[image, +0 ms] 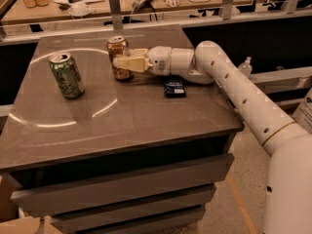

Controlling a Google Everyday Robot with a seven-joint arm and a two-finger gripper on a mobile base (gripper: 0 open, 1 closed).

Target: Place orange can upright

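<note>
The orange can (118, 52) stands upright at the back middle of the dark table (122, 126), its silver top facing up. My gripper (120, 63) reaches in from the right and its tan fingers (130, 63) are closed around the can's middle. The can's base looks to be on or just above the tabletop; I cannot tell which. The white arm (234, 87) stretches from the lower right across the table's right side.
A green patterned can (66, 75) stands upright at the left of the table. A flat dark blue packet (174, 87) lies under my wrist. A cluttered bench (97, 4) runs behind the table. A small bottle (245, 66) stands to the right.
</note>
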